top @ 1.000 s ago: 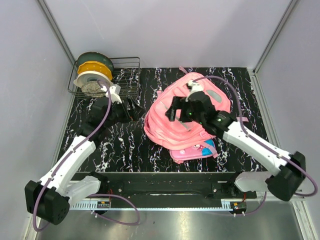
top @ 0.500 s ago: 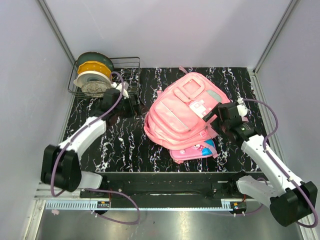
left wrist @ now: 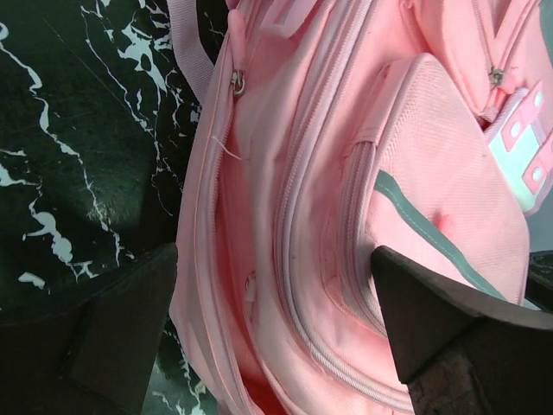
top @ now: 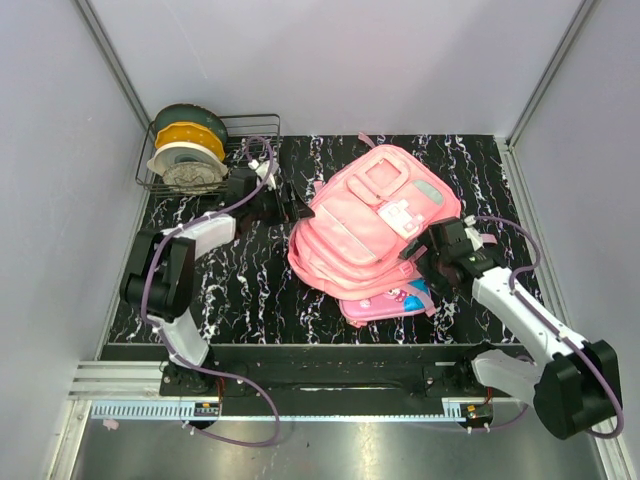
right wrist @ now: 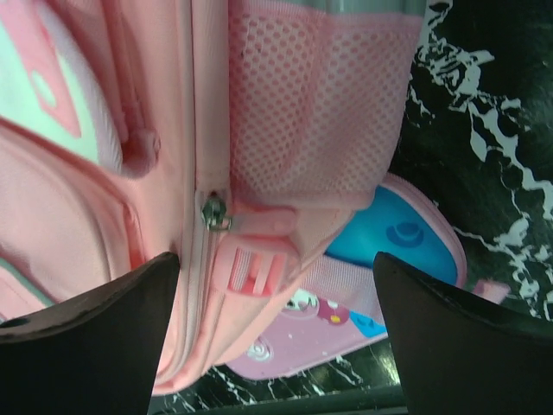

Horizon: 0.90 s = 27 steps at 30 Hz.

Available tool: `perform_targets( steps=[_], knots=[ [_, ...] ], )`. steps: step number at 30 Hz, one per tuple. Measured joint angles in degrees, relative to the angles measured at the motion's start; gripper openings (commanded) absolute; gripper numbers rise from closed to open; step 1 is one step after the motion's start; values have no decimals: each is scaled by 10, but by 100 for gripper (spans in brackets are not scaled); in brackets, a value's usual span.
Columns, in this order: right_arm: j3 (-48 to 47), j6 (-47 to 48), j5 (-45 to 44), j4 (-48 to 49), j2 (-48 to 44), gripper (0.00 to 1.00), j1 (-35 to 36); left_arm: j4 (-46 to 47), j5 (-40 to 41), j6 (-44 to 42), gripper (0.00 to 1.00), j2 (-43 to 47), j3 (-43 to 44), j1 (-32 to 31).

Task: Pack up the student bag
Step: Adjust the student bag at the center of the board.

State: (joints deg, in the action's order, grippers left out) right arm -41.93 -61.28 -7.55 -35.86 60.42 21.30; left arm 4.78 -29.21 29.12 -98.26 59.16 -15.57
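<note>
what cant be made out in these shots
Top view: the pencil case lies partly under the student bag, so part of its print is hidden.
Left wrist view: the bag runs past the frame edges; its zip ends are cut off.
Top view: the dishes in the wire rack overlap, so the back ones are partly hidden.

Overhead view looks down from behind; 2 wrist views, close up, share the student bag (top: 355, 235).

Student bag (top: 372, 222) between left pincer (top: 292, 202), right pincer (top: 428, 260).
</note>
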Motion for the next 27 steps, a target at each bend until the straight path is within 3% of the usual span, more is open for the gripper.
perform_targets(
  steps=[4,5,8,9,10,11,12,13,17,21,27],
  knots=[
    [6,11,13,35,39,100,-13,38,-40,2,97,-44,0,5],
    [9,16,16,44,43,99,-16,48,-51,4,86,-53,1,7],
    [23,38,27,79,48,85,-24,84,-84,16,66,-80,4,10],
    [29,45,33,97,48,81,-26,97,-94,22,48,-87,3,10],
    [37,56,40,119,49,66,-28,111,-102,29,42,-92,2,10],
    [45,65,44,139,48,61,-30,134,-115,38,37,-95,-5,10],
    [54,71,53,163,49,57,-31,151,-118,48,25,-96,-12,10],
    [57,81,59,180,53,48,-33,175,-126,57,20,-96,-24,10],
    [51,121,80,221,89,38,-39,258,-135,100,3,-100,-65,10],
    [21,163,90,235,144,35,-45,323,-122,132,0,-101,-107,10],
    [-50,242,99,235,222,38,-48,400,-68,175,0,-52,-208,0]
  ],
)
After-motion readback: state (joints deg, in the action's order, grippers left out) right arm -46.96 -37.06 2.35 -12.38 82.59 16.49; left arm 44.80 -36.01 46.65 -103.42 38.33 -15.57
